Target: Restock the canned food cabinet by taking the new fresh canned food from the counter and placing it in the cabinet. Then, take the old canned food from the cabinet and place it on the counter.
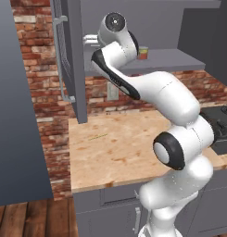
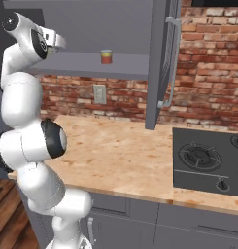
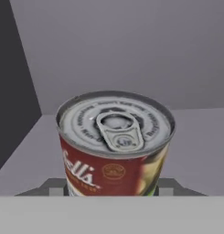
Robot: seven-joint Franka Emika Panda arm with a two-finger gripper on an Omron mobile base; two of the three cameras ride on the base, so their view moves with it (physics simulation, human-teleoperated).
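Hand view looks down on the red-labelled can [image 3: 115, 151] on the cabinet's grey shelf [image 3: 195, 151], the hand at its base.

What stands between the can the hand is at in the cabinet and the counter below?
The cabinet's shelf does. The gripper is at the can on the shelf. The cabinet door stands open above the counter. The other can stands apart.
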